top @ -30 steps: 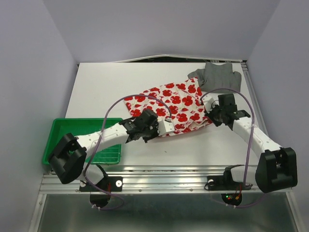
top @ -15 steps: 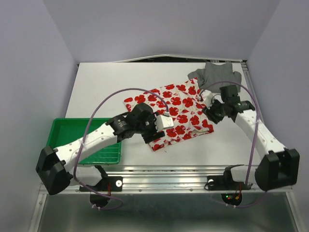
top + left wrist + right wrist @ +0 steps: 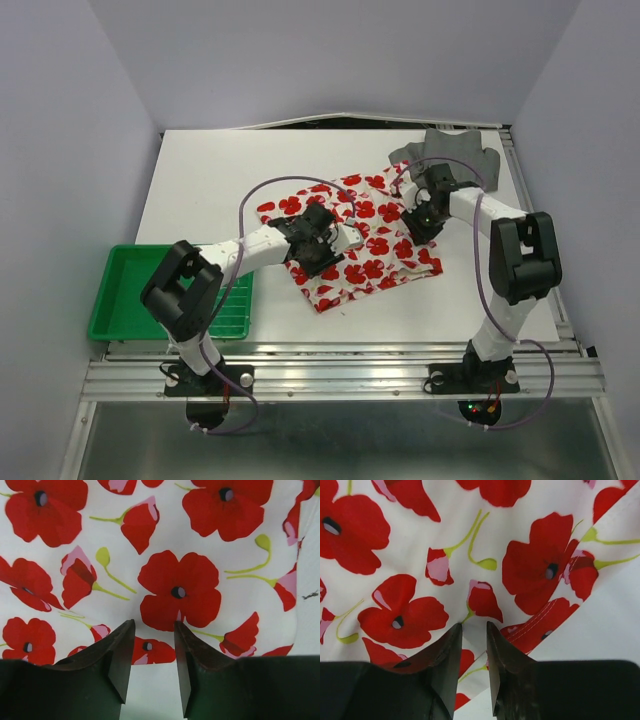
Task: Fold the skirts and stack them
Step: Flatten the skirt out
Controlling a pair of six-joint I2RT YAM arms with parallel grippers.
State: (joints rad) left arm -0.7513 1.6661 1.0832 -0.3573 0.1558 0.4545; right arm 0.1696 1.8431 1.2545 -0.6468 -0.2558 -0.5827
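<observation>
The white skirt with red flowers [image 3: 368, 238] lies folded on the white table [image 3: 220, 180], and fills the left wrist view [image 3: 180, 587] and the right wrist view [image 3: 400, 612]. The dark grey skirt [image 3: 452, 155] lies crumpled at the far right, touching the printed one's corner. My left gripper [image 3: 322, 250] sits low over the printed skirt's left part, its jaws [image 3: 154, 627] apart with flat cloth showing between them. My right gripper [image 3: 421, 217] is at the skirt's right edge, its fingers [image 3: 474, 630] slightly apart with nothing held between them.
A green plastic tray [image 3: 112, 290] sits at the near left edge of the table, beside the left arm's base. Bare table [image 3: 605, 630] shows just right of the skirt's hem. Purple cables loop above both arms.
Both arms have reached further from the near edge over the printed skirt. The skirt's near edge has been laid out toward the near side, and it now covers a larger area.
</observation>
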